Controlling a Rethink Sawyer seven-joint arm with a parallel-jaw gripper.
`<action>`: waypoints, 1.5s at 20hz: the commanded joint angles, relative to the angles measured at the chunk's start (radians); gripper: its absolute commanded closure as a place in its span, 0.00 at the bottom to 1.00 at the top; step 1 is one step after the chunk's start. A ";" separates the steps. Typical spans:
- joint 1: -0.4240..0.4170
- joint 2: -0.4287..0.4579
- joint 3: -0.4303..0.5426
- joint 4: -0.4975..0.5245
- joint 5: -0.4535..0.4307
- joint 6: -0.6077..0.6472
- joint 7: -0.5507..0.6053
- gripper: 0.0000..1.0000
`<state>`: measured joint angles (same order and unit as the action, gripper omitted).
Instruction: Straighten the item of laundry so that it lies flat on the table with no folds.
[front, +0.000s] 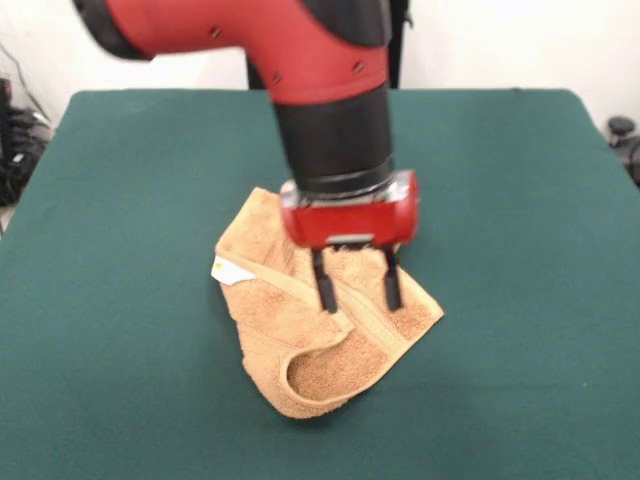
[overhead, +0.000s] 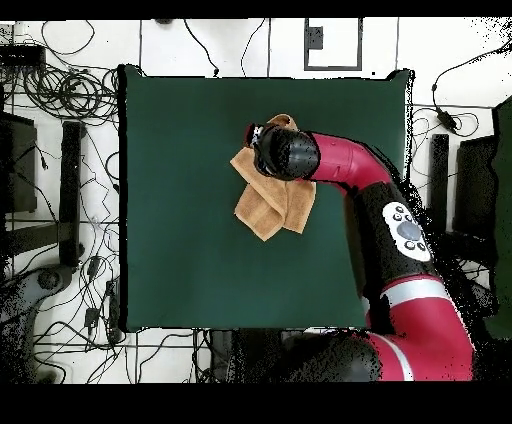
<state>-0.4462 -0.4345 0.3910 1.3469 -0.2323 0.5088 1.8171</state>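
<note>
Here, terry towel (front: 320, 330) lies rumpled, corner curled.

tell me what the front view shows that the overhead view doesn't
Only the front view shows the gripper with its two dark fingers spread apart over the towel, the small white tag, the woven band and a curled-over fold at the near edge. Only the overhead view shows the whole arm reaching in from the base, the full table outline and cables on the floor. Both show the crumpled tan towel near the table's middle under the arm's wrist.
</note>
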 joint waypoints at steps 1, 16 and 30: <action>0.064 -0.048 -0.026 0.152 0.084 0.075 0.217 0.00; 0.105 0.040 -0.091 0.100 0.090 0.000 0.178 0.00; 0.112 0.146 -0.143 0.025 0.059 -0.036 0.111 0.00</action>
<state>-0.3632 -0.3780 0.2551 1.3699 -0.1643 0.5020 1.8171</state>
